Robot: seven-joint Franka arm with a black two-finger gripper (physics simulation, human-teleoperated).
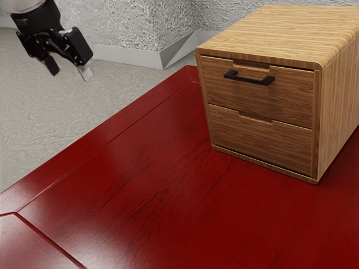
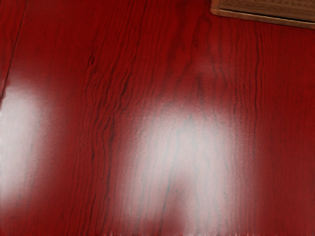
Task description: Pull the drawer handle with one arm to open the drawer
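Tool (image 1: 67, 68) fingers apart, holding nothing, well apart from black handle (image 1: 249, 78) on shut top drawer (image 1: 280, 101)

glossy dark red wooden table (image 1: 140, 202) occupies the foreground. its dark grain runs lengthwise, and a grooved border strip (image 1: 84, 154) follows its edge. broad soft white light patches (image 2: 182, 162) reflect off its surface in the wrist view. beyond the table lies a pale grey speckled floor (image 1: 78, 117). at the rear stands a rough grey-white textured wall (image 1: 123, 22), with a plain light skirting board (image 1: 123, 55) and one projecting corner (image 1: 167, 53).
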